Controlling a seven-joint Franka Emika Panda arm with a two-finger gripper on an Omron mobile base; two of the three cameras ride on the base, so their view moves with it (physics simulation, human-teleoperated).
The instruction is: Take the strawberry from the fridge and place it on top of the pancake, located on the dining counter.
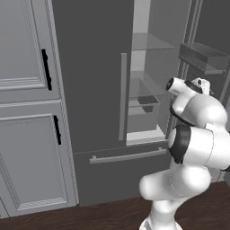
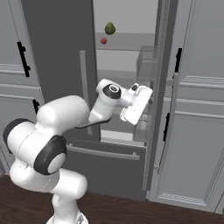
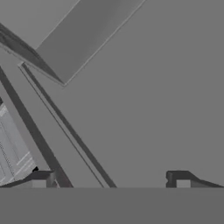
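Hand at inside of open fridge (image 2: 61, 52) door, fingers (image 3: 41, 179) apparently spread

strawberry (image 2: 103, 40) on upper shelf inside fridge (image 2: 61, 52), just below-left of bumpy fruit (image 2: 110, 29)

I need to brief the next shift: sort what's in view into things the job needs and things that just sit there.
For the job:
- strawberry, on an upper fridge shelf
- fridge, right door open
- gripper, open, holding nothing

Just there:
- yellow-green fruit, beside the strawberry
- panelled cabinets with black handles
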